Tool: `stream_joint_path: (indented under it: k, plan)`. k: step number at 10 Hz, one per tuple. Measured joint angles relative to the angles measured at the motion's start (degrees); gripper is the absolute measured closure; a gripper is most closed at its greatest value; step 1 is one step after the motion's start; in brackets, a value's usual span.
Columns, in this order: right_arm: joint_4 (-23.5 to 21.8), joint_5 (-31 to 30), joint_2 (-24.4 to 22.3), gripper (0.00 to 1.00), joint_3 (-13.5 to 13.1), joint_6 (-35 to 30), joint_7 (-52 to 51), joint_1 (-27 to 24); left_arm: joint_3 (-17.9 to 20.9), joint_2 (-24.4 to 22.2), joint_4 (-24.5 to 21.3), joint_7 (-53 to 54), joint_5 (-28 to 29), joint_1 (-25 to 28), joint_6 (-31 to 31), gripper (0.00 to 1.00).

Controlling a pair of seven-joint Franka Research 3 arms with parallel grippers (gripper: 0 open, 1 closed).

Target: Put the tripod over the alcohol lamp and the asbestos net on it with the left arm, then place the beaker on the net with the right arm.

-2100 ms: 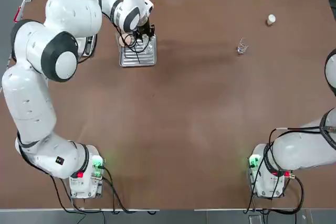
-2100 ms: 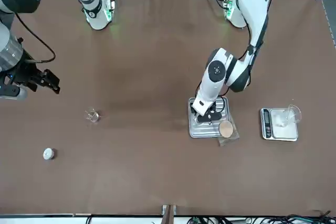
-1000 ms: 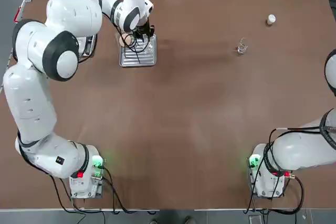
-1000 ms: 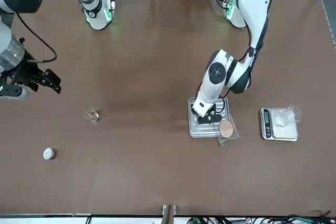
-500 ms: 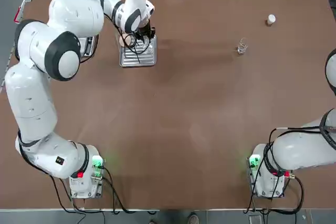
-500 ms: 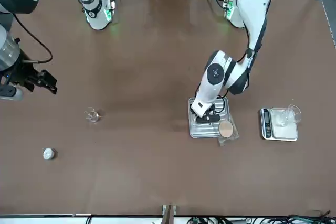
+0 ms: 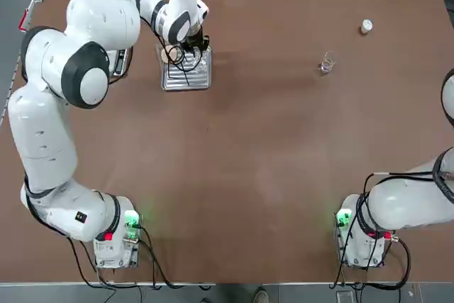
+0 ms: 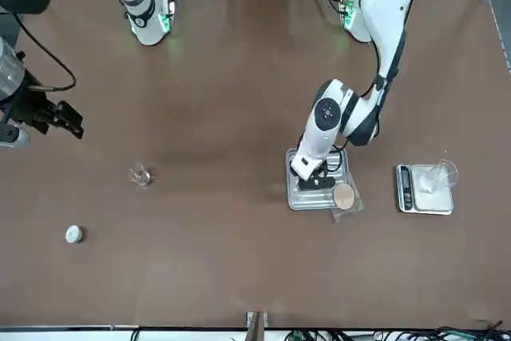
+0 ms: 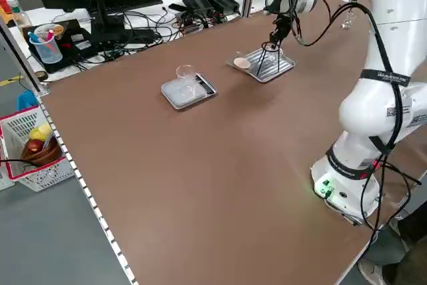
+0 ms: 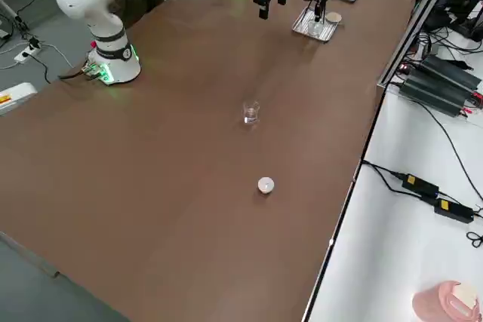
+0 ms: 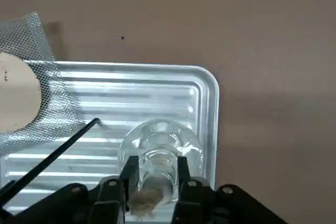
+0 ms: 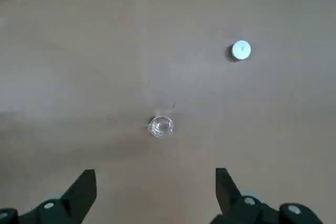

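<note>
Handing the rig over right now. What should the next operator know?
Left gripper: low over the ribbed tray, at the alcohol lamp; grip unreadable.
Right gripper: open, raised, short of the beaker on the bare table.
Tripod: leg shows beside the lamp; seated or not, unclear.
Asbestos net: across the tray's edge.
Done: nothing confirmed. Left: tripod, net, beaker.

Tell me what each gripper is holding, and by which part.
Right gripper: open, holds nothing. Left gripper straddles the alcohol lamp's neck on the tray; whether it grips cannot be told.
</note>
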Motion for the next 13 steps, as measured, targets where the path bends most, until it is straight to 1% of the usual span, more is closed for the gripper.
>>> stream_joint_path:
  k: [5,6,13]
  plan:
    - [0.1,-0.1,0.0,0.00,0.0,0.1,-0.7,-0.6,0.0,0.0,0.3,-0.1,0.0,0.0,0.0,0.69]
    - [0.1,-0.2,0.0,0.00,0.0,0.1,-0.7,-0.6,0.0,0.0,0.4,-0.2,0.0,0.0,0.0,0.73]
    - [0.6,-0.3,0.0,0.00,0.0,0.2,-1.4,-1.3,0.0,0.0,1.2,-2.6,0.0,0.0,-0.4,0.74]
